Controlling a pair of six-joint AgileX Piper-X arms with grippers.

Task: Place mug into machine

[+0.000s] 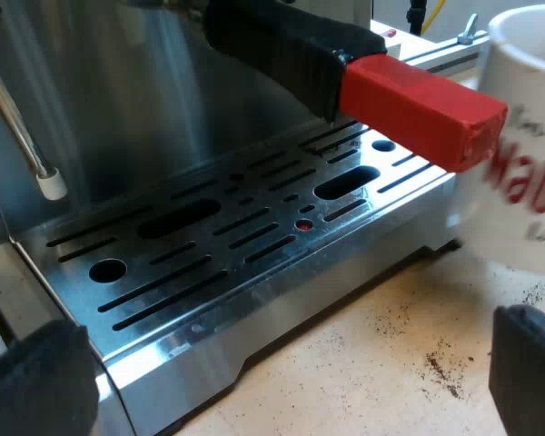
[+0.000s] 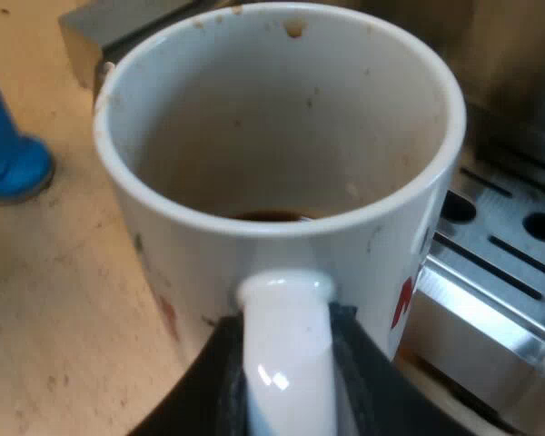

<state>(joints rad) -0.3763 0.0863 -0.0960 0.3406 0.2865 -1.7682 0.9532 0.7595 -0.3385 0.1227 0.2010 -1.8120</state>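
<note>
Pinching the mug (image 2: 209, 254) by its handle (image 2: 286, 363) are right fingers (image 2: 204, 386); left fingers (image 1: 36, 386) spread; red print (image 1: 527, 177) begins "Nau".

two wrist cams, both parked real close at the espresso machine (image 1: 118, 100)

left wrist view sits low just off the drip tray (image 1: 245, 245), looking across its slotted top at the machine's steel front, under the holder's red handle end (image 1: 418, 109); right wrist view sits right behind the mug (image 2: 282, 136) handle, tilted down into the cup, super near, with the blue tamper (image 2: 9, 154) beyond on the table (image 2: 54, 300); both views share the mug and the drip tray's edge
</note>
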